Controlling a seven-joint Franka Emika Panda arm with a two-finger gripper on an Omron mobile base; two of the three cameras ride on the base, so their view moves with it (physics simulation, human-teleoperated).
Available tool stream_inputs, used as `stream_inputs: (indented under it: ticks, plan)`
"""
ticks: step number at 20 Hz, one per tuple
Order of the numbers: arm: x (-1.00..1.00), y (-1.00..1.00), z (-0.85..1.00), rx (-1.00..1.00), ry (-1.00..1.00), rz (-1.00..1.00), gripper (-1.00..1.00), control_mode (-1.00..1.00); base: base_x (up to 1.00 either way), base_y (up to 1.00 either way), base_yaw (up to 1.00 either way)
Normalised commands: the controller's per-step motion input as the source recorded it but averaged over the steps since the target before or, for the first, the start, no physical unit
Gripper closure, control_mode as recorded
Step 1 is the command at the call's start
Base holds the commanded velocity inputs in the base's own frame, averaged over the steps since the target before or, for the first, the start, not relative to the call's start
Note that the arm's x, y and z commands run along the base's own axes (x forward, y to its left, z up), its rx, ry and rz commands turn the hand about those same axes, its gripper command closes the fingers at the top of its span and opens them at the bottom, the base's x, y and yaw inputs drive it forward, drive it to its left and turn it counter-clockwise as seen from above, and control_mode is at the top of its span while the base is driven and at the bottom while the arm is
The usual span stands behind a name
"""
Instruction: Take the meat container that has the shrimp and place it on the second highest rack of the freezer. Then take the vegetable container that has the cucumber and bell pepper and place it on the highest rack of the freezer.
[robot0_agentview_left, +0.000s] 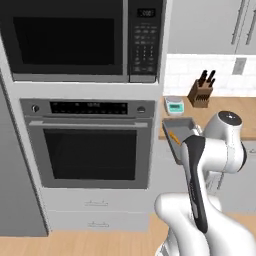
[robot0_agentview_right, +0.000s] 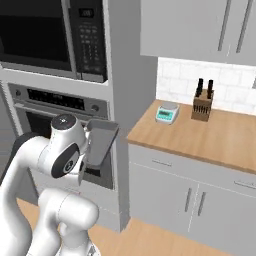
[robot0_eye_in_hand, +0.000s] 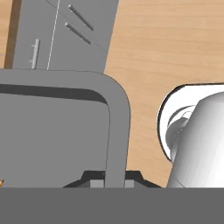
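Your gripper (robot0_eye_in_hand: 107, 180) pinches the rim of the dark-grey meat container (robot0_eye_in_hand: 52, 135), carried in the air in front of the wall oven (robot0_agentview_left: 90, 150). The shrimp (robot0_agentview_left: 174, 138) lies inside it. Beyond, you see the wooden counter (robot0_agentview_right: 200, 137) with a scale (robot0_agentview_right: 166, 113) and knife block (robot0_agentview_right: 202, 105).

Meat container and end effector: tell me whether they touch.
Touching. In the hand view the end effector is shut on the meat container, its fingertips clamping the rim.
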Motion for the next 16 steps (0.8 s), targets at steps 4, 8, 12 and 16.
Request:
stream_inputs:
  ticks: [4, 8, 12, 16]
  plan:
    - [0.00, 0.00, 0.00, 0.00, 0.00, 0.00, 1.00, 1.00, 0.06, 1.00, 0.24]
    - [0.00, 0.00, 0.00, 0.00, 0.00, 0.00, 1.00, 1.00, 0.11, 1.00, 0.18]
    - [0.00, 0.00, 0.00, 0.00, 0.00, 0.00, 1.00, 1.00, 0.25, 1.00, 0.15]
    - [0.00, 0.00, 0.00, 0.00, 0.00, 0.00, 1.00, 1.00, 0.24, 1.00, 0.12]
